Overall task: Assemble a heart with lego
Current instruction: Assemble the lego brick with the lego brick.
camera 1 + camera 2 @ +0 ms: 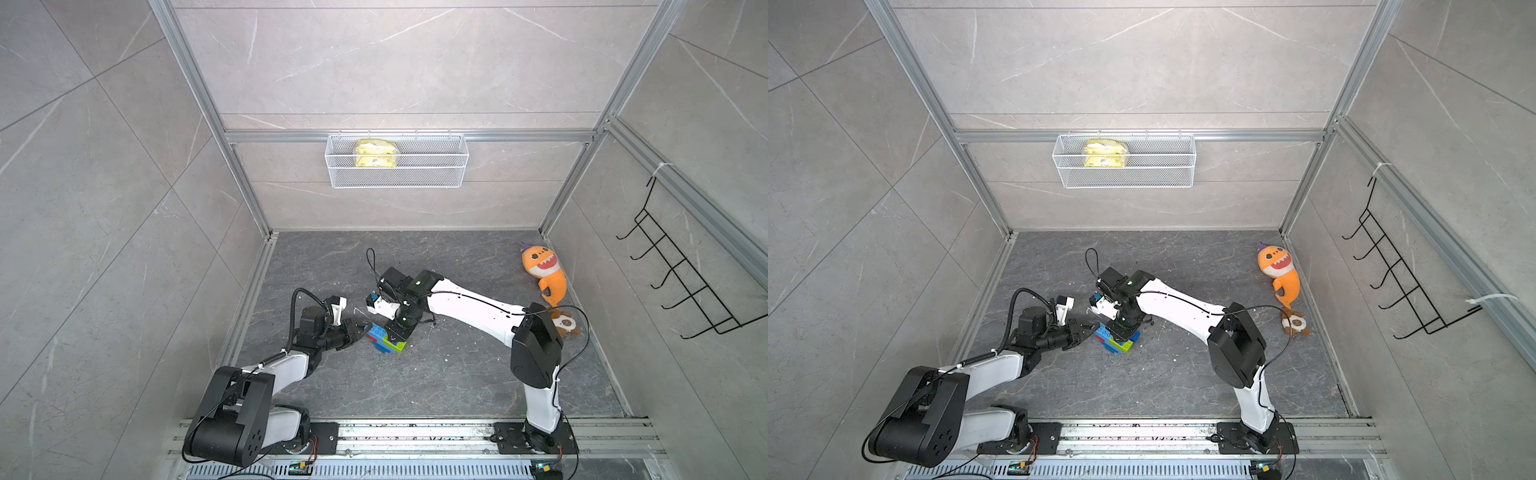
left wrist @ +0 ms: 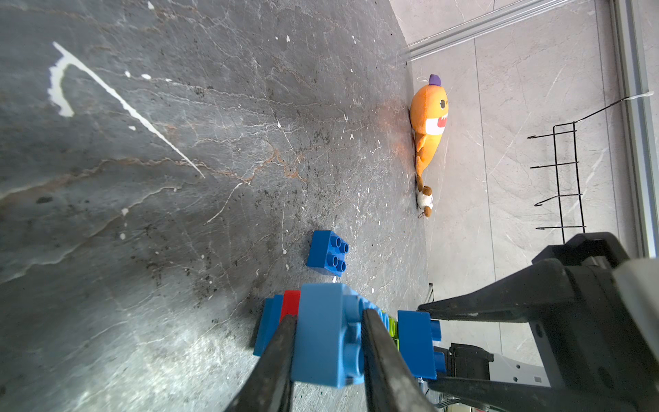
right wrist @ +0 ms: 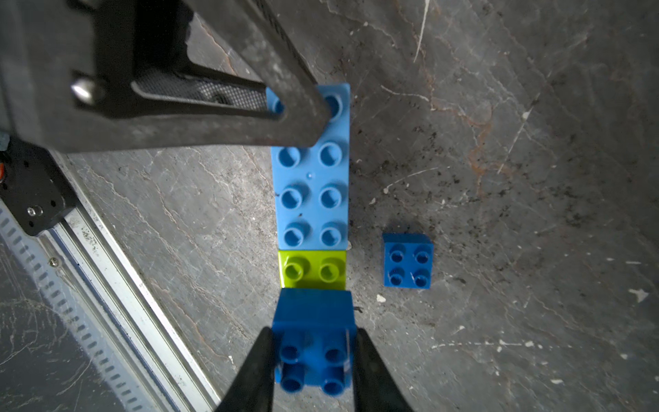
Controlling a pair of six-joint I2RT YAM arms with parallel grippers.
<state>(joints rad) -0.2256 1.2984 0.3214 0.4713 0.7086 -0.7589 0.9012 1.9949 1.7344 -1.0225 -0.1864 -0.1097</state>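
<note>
heart (image 1: 386, 338) noted on floor (image 1: 415, 374), between both arms. long axis of light blue brick (image 3: 312, 185) is lined toward right gripper (image 3: 313, 333), lime brick (image 3: 313, 271) between. right gripper is clamped on held dark blue brick (image 3: 313, 317) over lime end; seating cannot be told. left gripper (image 2: 330, 317) is clamped on light blue brick's far end. counted: one light blue, one lime, one red block (image 2: 291, 301), one loose dark blue brick (image 3: 408, 260) beside row, nearer right gripper.
</note>
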